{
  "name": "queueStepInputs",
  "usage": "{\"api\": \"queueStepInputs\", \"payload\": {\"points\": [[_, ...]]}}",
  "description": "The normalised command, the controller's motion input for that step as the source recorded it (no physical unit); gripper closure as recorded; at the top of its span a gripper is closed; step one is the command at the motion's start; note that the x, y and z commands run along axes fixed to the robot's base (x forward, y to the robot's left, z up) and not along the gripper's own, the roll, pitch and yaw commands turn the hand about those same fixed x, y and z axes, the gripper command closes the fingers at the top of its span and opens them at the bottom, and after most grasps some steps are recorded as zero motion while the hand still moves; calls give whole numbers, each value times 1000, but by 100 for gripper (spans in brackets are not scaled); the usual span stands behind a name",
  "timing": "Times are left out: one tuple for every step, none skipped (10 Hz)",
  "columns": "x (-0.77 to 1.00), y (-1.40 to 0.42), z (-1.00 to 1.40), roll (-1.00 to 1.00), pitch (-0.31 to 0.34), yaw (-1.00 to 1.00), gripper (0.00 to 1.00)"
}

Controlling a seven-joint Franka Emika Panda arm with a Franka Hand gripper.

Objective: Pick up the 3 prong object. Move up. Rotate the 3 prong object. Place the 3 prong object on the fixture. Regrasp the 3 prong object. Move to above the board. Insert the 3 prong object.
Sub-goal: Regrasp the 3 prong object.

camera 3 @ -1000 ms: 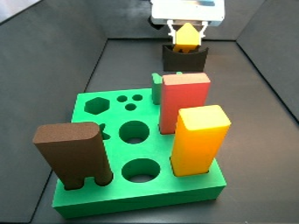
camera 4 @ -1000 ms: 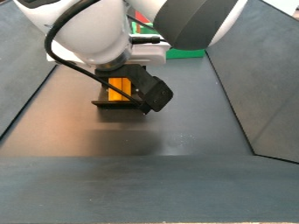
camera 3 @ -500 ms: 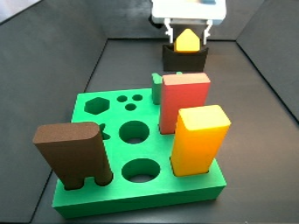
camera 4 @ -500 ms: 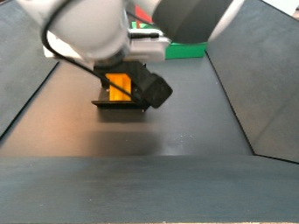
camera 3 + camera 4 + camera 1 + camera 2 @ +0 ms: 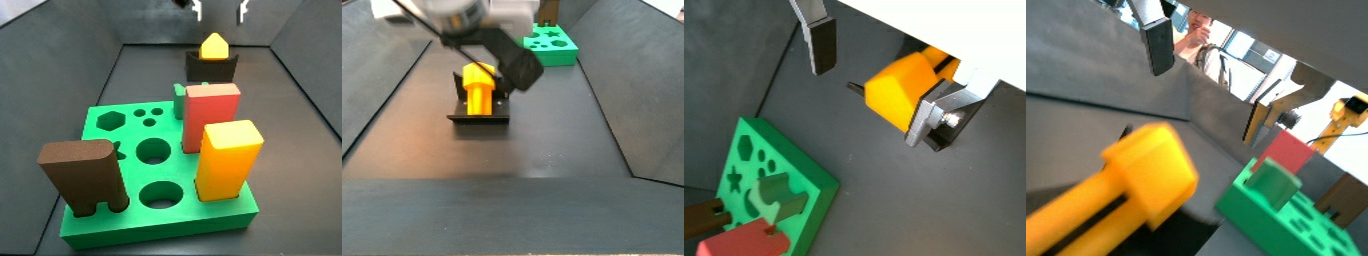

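The 3 prong object (image 5: pixel 213 46) is a small yellow-orange piece standing point-up in the dark fixture (image 5: pixel 211 69) behind the green board (image 5: pixel 131 143). It also shows lying in the fixture (image 5: pixel 480 116) in a side view (image 5: pixel 477 84). My gripper (image 5: pixel 221 11) is open and empty, straight above the object and clear of it. In both wrist views the fingers (image 5: pixel 819 42) (image 5: pixel 1157 45) stand wide apart, with the object (image 5: pixel 902 90) (image 5: pixel 1144 183) below them and not held.
A red block (image 5: pixel 210 114), a tall yellow-orange block (image 5: pixel 227 157) and a brown legged block (image 5: pixel 83 178) stand on the board. The board also shows in a side view (image 5: pixel 551 43). Dark sloped walls (image 5: pixel 307 90) close in the floor on both sides.
The gripper has opened, let go of the 3 prong object and risen above it. The object stays in the fixture.
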Motion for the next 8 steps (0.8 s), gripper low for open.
{"api": "queueStepInputs", "payload": {"points": [[-19,4,410,49,84,-24,0],[-18,5,283,47,80,-30,0],[-116,-740,572,1000,67,17,0],[-109,-691,515,1000,62,17,0],[-118,-558,393,1000,52,16,0],[-118,-402,205,1000,43,15,0],[-69,-184,58,1000,39,14,0],[-38,-56,30,1000,41,14,0]]}}
